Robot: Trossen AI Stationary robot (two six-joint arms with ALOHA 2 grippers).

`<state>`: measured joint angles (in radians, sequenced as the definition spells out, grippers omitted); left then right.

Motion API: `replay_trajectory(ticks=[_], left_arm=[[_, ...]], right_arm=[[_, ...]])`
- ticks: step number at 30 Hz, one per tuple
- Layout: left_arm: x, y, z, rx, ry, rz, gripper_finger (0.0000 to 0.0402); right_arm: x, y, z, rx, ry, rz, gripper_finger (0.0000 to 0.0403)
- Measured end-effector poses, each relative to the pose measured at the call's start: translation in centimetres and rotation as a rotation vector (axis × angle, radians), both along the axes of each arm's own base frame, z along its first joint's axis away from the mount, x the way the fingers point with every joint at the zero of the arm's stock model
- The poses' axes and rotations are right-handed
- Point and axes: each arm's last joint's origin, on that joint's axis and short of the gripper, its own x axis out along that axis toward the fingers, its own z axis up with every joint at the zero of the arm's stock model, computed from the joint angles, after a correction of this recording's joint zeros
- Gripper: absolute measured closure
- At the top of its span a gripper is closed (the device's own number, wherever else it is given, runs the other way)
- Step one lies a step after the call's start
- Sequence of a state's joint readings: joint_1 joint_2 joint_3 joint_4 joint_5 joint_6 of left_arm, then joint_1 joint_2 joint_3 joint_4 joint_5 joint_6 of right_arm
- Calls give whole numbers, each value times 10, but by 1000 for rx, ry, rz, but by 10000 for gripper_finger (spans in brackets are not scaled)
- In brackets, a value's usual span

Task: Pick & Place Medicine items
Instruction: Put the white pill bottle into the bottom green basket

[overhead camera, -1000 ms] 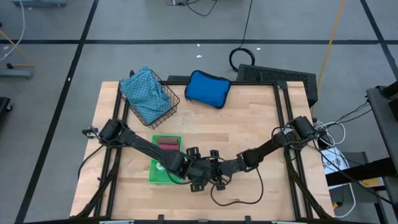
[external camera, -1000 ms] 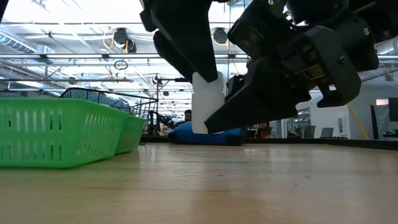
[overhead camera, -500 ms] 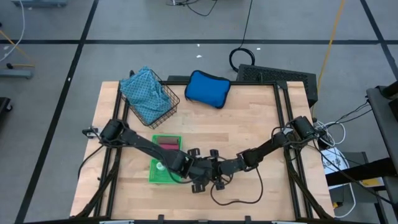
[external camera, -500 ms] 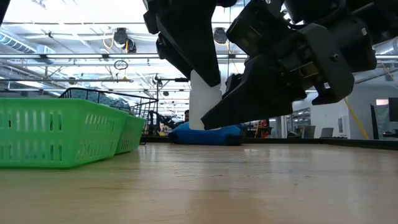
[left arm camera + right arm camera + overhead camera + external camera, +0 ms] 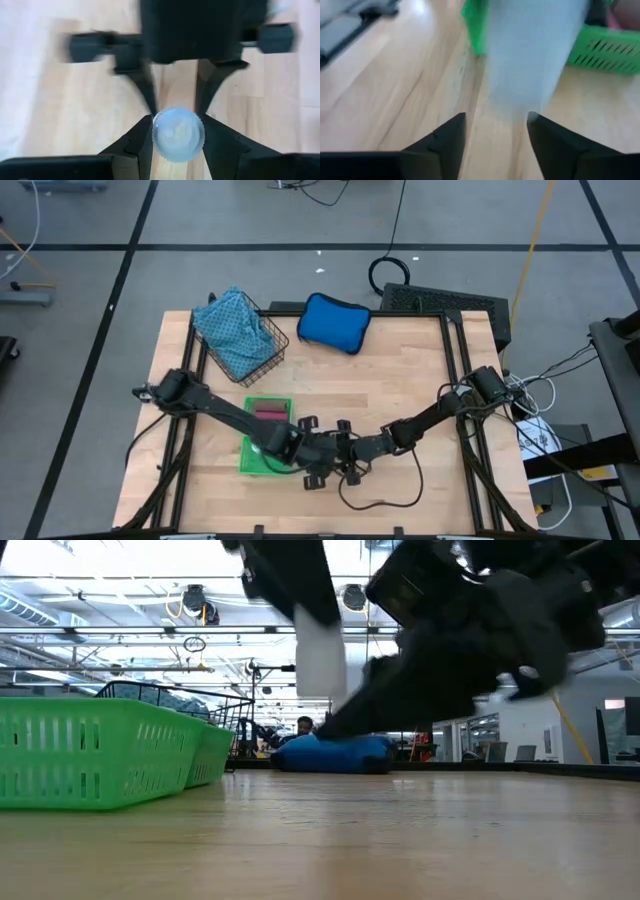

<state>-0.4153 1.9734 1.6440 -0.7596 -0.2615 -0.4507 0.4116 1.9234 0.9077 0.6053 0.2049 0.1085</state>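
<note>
— From above, what do you count?
— Two arms meeting beside two green baskets on my counter.

— Low view?
— One white bottle hangs off the wood, ceiling lights behind.

— Left wrist?
— My left hand pinches its cap.

— Right wrist?
— My right hand is spread just below it.

Table pale wood, smooth; baskets green slotted plastic; white bottle plastic, ribbed cap.
</note>
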Motion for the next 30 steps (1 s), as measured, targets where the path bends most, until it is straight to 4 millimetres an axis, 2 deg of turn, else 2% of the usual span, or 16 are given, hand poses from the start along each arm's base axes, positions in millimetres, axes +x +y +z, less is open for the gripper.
replay_trajectory(ticks=[3, 7, 11, 17, 20, 27, 30], left_arm=[[-19, -8, 23, 24, -27, 16, 262], [-49, -19, 46, 19, -20, 64, 262], [-78, -26, 55, 16, 45, 148, 262], [-100, -44, 39, 20, 92, 225, 262], [-108, -50, 24, 9, 116, 273, 262], [-127, -51, -11, 36, 170, 374, 262], [-129, -48, -23, 36, 180, 400, 262]], right_arm=[[-3, -1, 3, -6, 24, 4, 180], [-7, -3, 18, -2, 30, -5, 160], [-13, -5, 34, 2, 32, -7, 156], [-21, -9, 54, 18, -6, -7, 163], [-29, -12, 58, 25, -10, -11, 165], [-42, -16, 60, 51, -43, -14, 164], [-44, -16, 61, 57, -58, -12, 163]])
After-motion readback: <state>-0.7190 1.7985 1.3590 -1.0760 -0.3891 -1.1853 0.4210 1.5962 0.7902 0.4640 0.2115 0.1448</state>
